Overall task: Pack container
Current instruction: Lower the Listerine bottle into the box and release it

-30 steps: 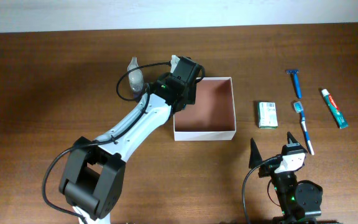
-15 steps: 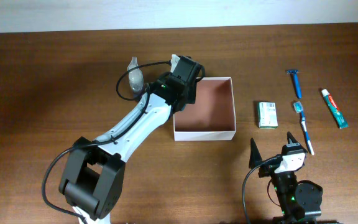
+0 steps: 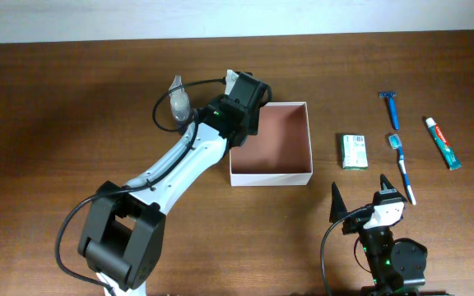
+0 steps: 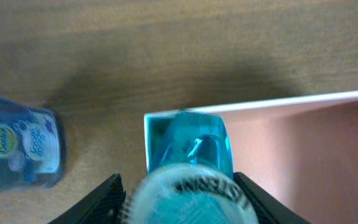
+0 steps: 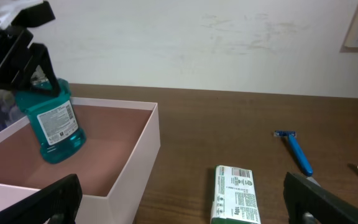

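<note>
The container (image 3: 290, 169) is a shallow square box with white walls and a pinkish-brown inside, at the table's middle; it also shows in the right wrist view (image 5: 142, 155) and the left wrist view (image 4: 303, 102). My left gripper (image 3: 245, 99) is opening around a teal mouthwash bottle (image 5: 53, 121) with a white cap (image 4: 188, 198). It is letting go of the bottle, tilted inside the container's far left corner, base near the floor. My right gripper (image 3: 360, 193) is open and empty near the front edge, right of the container.
A green soap box (image 3: 354, 151) lies right of the container. A blue razor (image 3: 392, 107), a toothbrush (image 3: 401, 167) and a toothpaste tube (image 3: 443, 142) lie further right. A clear blue-labelled packet (image 3: 178, 100) lies left of the container, also in the left wrist view (image 4: 17, 146).
</note>
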Controlling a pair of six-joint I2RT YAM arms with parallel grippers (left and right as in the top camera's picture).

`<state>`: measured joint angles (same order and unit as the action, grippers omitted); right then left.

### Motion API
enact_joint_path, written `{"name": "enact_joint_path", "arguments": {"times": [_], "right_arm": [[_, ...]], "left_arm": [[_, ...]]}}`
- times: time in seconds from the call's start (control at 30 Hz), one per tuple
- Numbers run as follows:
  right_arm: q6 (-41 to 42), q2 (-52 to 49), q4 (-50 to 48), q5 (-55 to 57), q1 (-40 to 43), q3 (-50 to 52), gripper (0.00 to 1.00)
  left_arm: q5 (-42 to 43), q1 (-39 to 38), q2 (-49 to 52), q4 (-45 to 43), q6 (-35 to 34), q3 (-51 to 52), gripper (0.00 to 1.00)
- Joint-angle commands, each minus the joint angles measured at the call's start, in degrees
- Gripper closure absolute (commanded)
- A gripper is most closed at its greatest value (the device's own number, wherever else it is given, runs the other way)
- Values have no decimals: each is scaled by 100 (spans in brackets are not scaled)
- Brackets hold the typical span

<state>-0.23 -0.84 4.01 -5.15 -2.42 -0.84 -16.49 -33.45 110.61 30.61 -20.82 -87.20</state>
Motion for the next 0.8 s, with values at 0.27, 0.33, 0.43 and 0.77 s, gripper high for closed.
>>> {"name": "enact_joint_path", "arguments": {"times": [0.27,0.33,0.43,0.77], "right_arm": [[-22,63,0,72,-52,52,1],[-22,63,0,72,-52,52,1],[-22,63,0,72,-52,52,1],[-22,63,0,72,-52,52,1]], "left_arm": [[-450,24,17,669,468,-1268,41],[-761,24,17,901,466,-1506,39],[-1303,59,15,1335,463,-1945,32],[-1309,763,-57,2437,352,-2754,17]]}}
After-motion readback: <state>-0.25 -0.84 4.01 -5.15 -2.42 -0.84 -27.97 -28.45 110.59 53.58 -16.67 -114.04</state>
